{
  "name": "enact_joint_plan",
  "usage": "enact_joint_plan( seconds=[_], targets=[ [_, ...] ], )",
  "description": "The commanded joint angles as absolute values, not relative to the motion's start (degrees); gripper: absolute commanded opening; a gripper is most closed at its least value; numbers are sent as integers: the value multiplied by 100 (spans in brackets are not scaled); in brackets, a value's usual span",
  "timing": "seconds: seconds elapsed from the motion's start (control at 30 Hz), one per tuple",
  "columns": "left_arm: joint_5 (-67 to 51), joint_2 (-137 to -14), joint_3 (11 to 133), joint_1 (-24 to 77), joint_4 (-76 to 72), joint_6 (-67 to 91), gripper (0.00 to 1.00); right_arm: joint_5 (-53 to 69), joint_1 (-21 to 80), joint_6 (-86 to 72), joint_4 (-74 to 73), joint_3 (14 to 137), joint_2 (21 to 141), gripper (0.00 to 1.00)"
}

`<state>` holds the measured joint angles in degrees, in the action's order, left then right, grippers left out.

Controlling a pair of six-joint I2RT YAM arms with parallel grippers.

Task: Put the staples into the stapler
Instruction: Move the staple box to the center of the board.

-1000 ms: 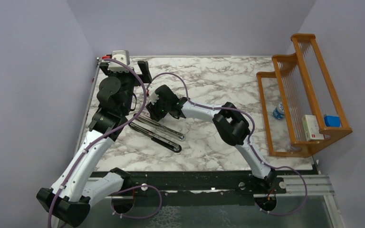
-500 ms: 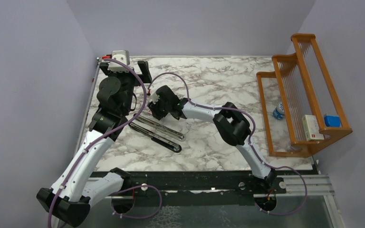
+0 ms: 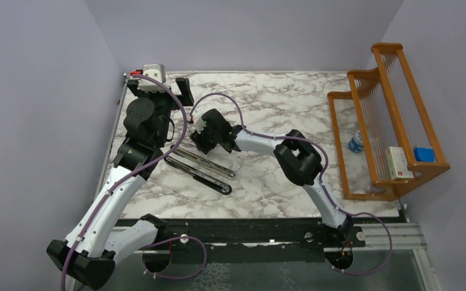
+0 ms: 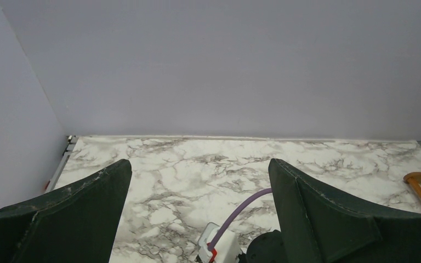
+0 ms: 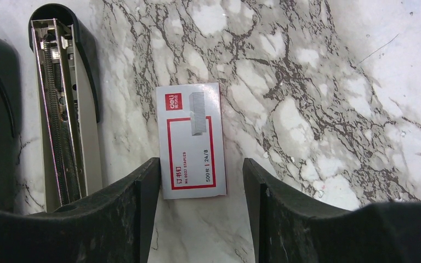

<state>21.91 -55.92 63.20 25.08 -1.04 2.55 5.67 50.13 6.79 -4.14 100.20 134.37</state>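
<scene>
1. So the staples box (image 5: 192, 139), white with a red frame, lies flat, its near end between the right gripper's (image 5: 200, 170) spread, unclenched fingers.
2. Can't see the actual strips. The open stapler (image 5: 66, 109) is just left of the fingers, its end cut off.
3. Meanwhile the left gripper (image 4: 200, 164) gapes, holding nothing.

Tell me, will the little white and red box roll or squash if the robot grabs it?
It probably won't roll: the staple box is flat-sided and lies flat on the marble table. It looks like thin cardboard, so a hard squeeze from the right end effector might dent it. Pushed, it would likely slide on the smooth top.
</scene>
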Motion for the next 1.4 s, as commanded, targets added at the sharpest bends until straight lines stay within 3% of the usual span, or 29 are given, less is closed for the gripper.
enact_joint_plan(
  seconds=[0.0, 0.5, 1.03, 1.37],
  targets=[
    [2089, -5573, 6327, 2479, -219, 256, 99, 347, 5016, 990, -880, 10033, 13623, 59],
    [1870, -5764, 6304, 2479, -229, 296, 99, -44, 5062, 977, -862, 9158, 13068, 43],
    [1419, -6249, 5991, 2471, -512, 486, 99, -323, 4869, 202, -609, 5823, 10507, 43],
    [783, -6673, 5894, 2471, -490, 689, 99, -133, 4507, 1012, -945, 5365, 9987, 46]
  ],
)
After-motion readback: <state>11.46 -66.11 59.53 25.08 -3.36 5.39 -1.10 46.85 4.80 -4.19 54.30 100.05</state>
